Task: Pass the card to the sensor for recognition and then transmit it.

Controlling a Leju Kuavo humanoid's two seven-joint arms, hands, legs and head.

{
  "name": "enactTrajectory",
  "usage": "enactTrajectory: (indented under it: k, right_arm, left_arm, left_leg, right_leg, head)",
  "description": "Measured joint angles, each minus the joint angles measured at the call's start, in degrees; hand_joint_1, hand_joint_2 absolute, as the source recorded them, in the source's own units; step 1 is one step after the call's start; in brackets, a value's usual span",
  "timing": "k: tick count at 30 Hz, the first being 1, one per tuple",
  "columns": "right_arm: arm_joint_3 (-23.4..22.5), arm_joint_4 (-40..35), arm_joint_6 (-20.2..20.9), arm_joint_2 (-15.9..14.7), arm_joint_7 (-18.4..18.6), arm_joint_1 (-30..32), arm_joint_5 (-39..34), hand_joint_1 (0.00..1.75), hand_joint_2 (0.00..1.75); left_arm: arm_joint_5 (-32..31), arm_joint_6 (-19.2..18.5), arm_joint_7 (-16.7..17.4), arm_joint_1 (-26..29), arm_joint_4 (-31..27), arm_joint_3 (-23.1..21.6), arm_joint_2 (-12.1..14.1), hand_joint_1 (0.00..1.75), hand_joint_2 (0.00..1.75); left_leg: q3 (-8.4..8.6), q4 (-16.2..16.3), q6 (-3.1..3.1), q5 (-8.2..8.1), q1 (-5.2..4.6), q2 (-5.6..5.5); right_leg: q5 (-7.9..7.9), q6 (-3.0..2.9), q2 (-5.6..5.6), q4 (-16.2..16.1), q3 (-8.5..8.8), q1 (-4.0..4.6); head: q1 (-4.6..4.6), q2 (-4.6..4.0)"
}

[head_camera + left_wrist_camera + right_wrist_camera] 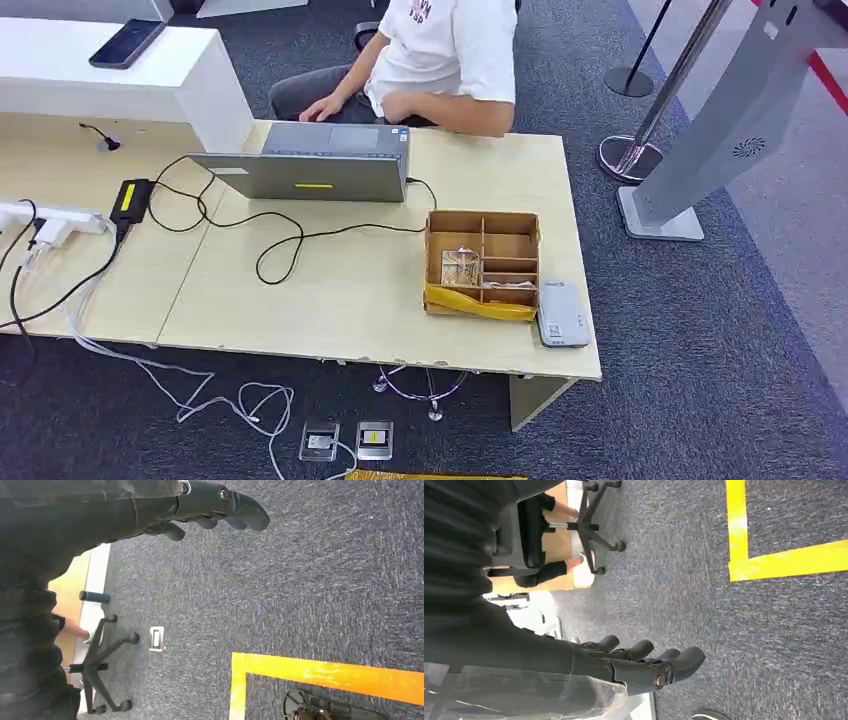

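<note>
— Down over the carpet [310,580], what are they doing?
— The left robot hand [220,510] and right robot hand [649,665] hang with fingers apart, holding nothing.
— And the card?
— Well apart from both, on the bench [330,290]: cards [460,268] stand in the cardboard box [483,262], the grey sensor [563,313] just beside it.
</note>
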Motion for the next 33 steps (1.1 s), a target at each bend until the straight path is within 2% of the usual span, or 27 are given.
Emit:
enactTrajectory:
  k: [33]
  right_arm:
    - [0.04,0.33,-0.39,0.02,-0.22,0.01,0.0,0.0,1.75]
  left_arm:
    - [0.0,-0.09,-0.07,-0.05,0.02,-0.37,-0.46,0.0,1.75]
  left_leg:
    - [0.0,0.0,0.0,0.0,0.0,0.0]
  right_leg:
    - [0.0,0.0,0.0,0.0,0.0,0.0]
  head:
    - [0.0,0.0]
